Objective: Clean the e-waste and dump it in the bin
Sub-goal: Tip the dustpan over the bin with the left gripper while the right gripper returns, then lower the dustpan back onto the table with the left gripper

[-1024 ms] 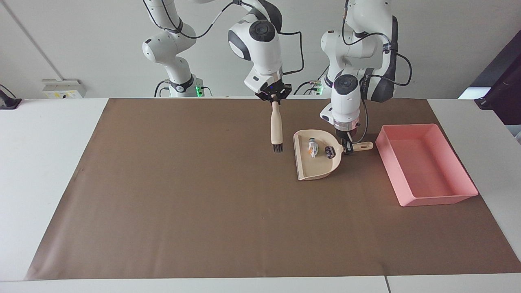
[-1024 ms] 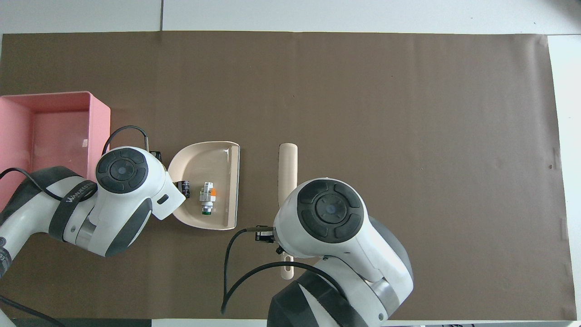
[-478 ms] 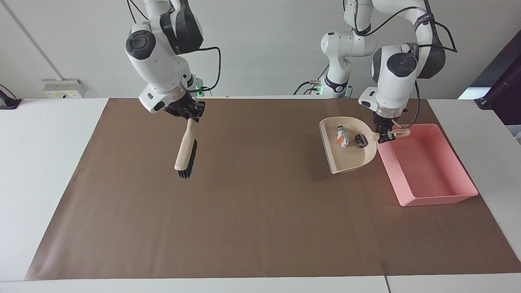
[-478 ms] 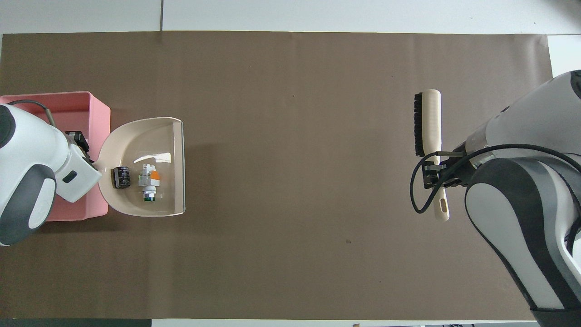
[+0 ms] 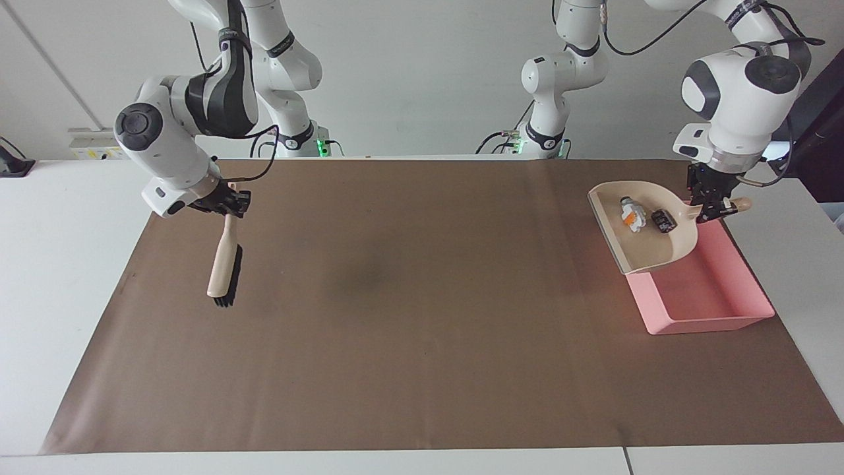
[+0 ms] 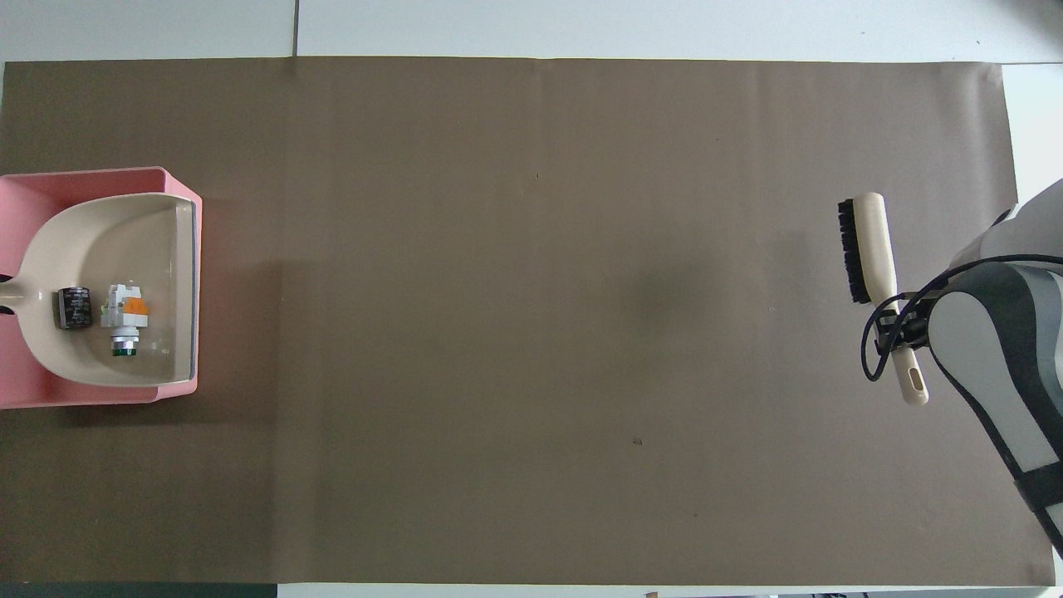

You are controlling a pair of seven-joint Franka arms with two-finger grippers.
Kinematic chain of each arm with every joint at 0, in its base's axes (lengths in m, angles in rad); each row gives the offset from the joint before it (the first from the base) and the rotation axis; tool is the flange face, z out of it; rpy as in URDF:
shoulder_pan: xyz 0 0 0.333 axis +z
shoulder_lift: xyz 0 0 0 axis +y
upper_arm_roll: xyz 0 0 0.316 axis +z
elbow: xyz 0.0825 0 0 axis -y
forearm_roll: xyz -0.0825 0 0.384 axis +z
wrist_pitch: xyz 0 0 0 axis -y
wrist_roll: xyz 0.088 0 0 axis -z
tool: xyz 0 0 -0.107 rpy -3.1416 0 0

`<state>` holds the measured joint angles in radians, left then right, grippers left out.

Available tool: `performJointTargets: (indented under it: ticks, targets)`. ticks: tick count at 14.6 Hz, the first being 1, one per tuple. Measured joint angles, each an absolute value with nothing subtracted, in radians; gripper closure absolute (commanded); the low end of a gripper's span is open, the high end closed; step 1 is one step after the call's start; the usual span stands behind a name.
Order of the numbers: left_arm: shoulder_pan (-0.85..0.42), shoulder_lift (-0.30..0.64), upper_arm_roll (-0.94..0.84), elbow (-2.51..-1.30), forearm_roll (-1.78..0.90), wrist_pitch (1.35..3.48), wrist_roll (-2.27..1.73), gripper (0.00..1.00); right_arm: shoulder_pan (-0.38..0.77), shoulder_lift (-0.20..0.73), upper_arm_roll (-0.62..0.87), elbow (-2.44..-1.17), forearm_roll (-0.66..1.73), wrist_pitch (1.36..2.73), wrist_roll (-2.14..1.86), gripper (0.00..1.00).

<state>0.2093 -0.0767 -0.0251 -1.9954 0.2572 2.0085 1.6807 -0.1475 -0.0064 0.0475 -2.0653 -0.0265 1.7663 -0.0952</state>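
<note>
The e-waste lies in the beige dustpan (image 5: 649,254): a whitish block (image 5: 631,216) with a green end and a black block (image 5: 663,220). Both also show in the overhead view, the whitish block (image 6: 124,314) and the black block (image 6: 73,307). My left gripper (image 5: 713,210) is shut on the dustpan's handle and holds the dustpan (image 6: 108,241) in the air over the pink bin (image 5: 712,297) (image 6: 100,173). My right gripper (image 5: 229,203) (image 6: 901,320) is shut on the handle of a beige brush (image 5: 223,267) (image 6: 868,245), which is about level over the mat, bristles facing sideways.
A brown paper mat (image 5: 422,316) covers most of the white table. The bin stands at the left arm's end of the mat. The brush is over the right arm's end.
My left gripper has lifted the dustpan with both bits and carried it from beside the bin to over it. My right gripper has carried the brush toward the right arm's end.
</note>
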Motion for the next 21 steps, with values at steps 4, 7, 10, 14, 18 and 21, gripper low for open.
performJointTargets:
  ticks: [4,7,10,14,18,21]
  targets:
    - [0.27,0.016,-0.024,-1.922,0.334,2.037,1.738,1.0,-0.181,-0.002,0.048,-2.18,-0.027,1.899,-0.12,1.0]
    - [0.295,0.08,-0.024,-1.898,0.397,2.095,1.738,1.0,-0.206,-0.003,0.05,-2.219,-0.027,1.958,-0.136,1.0]
    - [0.307,0.106,-0.024,-1.893,0.487,2.125,1.738,1.0,-0.238,-0.003,0.051,-2.251,-0.027,2.0,-0.165,1.0]
    - [0.31,0.109,-0.018,-1.888,0.61,2.133,1.718,1.0,-0.254,-0.003,0.051,-2.276,-0.027,2.025,-0.184,0.99]
    - [0.333,0.11,-0.008,-1.888,0.756,2.14,1.623,1.0,-0.257,-0.005,0.051,-2.305,-0.027,2.07,-0.184,0.82]
    - [0.338,0.11,-0.006,-1.893,0.807,2.14,1.592,1.0,-0.259,-0.011,0.051,-2.31,-0.027,2.071,-0.184,0.44]
